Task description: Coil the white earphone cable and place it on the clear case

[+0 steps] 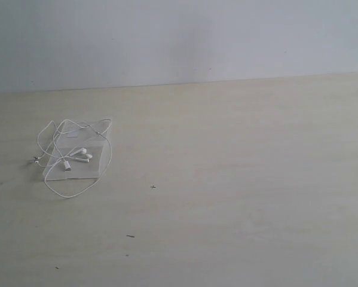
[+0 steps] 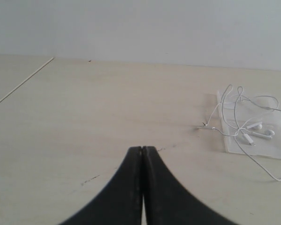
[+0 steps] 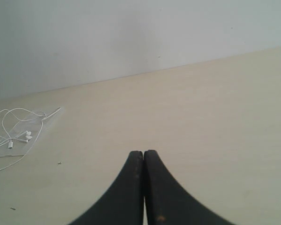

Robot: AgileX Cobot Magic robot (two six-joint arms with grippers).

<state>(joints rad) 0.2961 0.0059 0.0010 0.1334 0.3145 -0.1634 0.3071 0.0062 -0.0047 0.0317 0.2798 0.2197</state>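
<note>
Left gripper (image 2: 141,152): black fingers pressed together, nothing between them, over the pale table (image 2: 84,117). The white earphone cable (image 2: 253,127) lies in loose loops on the clear case (image 2: 274,149). Earbuds (image 2: 268,133) rest on the case. One loop spills onto the table, and the plug end (image 2: 203,125) lies just beside the case.

Pale table (image 1: 238,191), clear case (image 1: 84,172) flat on it, white earphone cable (image 1: 82,154) partly alongside

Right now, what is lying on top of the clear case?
The white earphone cable lies in a loose tangle on the clear case, both earbuds resting on it. Some loops spill past its edges onto the table. Whether the case holds anything cannot be told.
</note>
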